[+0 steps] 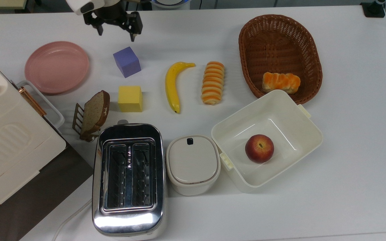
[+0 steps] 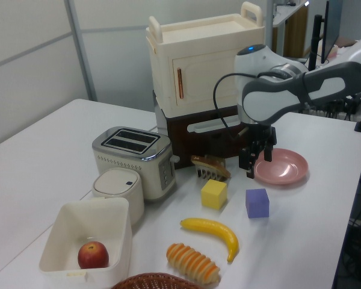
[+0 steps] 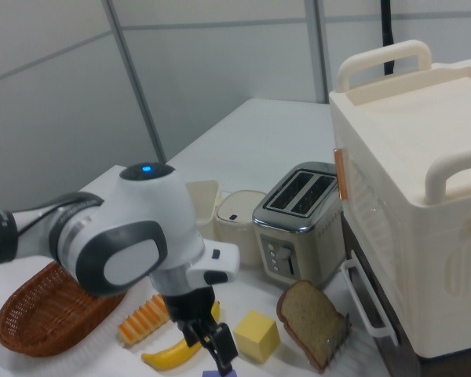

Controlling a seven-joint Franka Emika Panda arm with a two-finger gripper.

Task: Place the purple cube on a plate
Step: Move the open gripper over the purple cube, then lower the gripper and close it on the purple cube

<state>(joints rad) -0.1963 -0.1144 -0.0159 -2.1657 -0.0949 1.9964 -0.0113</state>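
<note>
The gripper point(image 1: 115, 31) hangs above the worktop point(image 1: 193, 43) near its far edge in the top view, fingers spread wide with nothing between them, pointing down just beyond the purple cube point(image 1: 127, 62). The cube sits flat on the worktop, turned slightly askew, apart from the fingers. In the left view the gripper point(image 2: 250, 164) hovers between the cube point(image 2: 257, 203) and the pink plate point(image 2: 281, 167), clear of both.

The plate point(image 1: 57, 67) lies toward the top view's left edge of the worktop, bare, near the cube but not touching it. A yellow cube point(image 1: 130, 98) rests just inward of the purple one, beside a slice of bread point(image 1: 95, 113) propped in a small rack. A banana point(image 1: 173, 85) and a striped bread roll point(image 1: 212, 82) lie toward the middle. A wicker basket point(image 1: 308, 53) near the top view's far right corner holds another roll. A chrome toaster point(image 1: 128, 179) stands at the near edge.
</note>
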